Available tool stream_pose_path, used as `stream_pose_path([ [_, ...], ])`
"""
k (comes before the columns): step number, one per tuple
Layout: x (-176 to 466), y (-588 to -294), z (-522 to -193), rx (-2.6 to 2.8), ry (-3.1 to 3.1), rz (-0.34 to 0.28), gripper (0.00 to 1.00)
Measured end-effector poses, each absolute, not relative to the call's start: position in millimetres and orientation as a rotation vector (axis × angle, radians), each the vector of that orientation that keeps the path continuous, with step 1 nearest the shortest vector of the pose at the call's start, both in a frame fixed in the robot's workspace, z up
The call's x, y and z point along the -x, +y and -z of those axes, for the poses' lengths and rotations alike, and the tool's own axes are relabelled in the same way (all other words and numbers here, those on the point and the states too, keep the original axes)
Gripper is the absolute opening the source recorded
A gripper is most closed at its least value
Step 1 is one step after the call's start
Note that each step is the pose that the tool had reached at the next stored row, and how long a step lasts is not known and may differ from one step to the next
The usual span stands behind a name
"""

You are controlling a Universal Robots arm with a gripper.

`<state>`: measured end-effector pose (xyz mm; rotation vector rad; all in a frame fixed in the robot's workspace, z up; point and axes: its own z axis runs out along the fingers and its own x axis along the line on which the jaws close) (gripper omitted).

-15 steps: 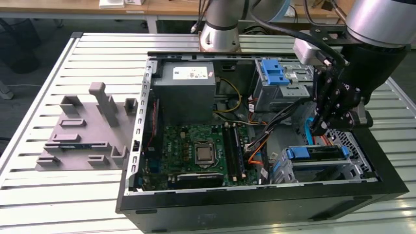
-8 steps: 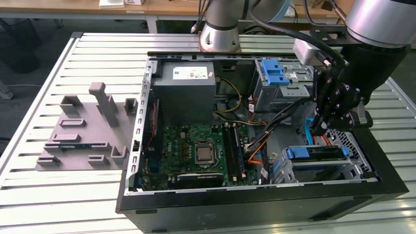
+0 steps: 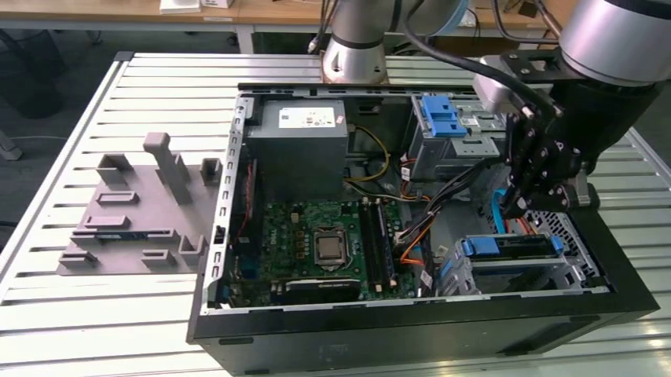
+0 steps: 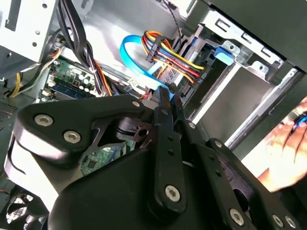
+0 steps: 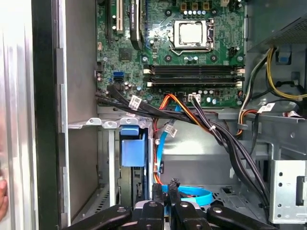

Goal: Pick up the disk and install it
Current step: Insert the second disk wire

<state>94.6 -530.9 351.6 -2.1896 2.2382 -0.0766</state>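
The gripper [image 5: 165,188] hangs low inside the computer case [image 3: 225,236], jaws drawn together on the blue data cable [image 5: 192,195]. Outside the case, off its side on the exterior view's left, the grey plastic stand [image 3: 137,216] lies on the surface [image 3: 63,141], holding a memory module. The disk [image 3: 508,247] sits slotted in the drive bay at the case's front corner, only its blue handle plain; how fully it is seated is hidden. A hand [image 4: 288,148] shows blurred beyond the case wall.

silver-grey arm [image 3: 618,31], black linkage fingers [image 4: 163,143] with silver screws.
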Motion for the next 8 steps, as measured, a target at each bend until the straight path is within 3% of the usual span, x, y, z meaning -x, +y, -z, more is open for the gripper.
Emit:
stream_pose_path([
  [8, -94, -543, -346, 2.186, 2.234, 0.079, 0.16],
])
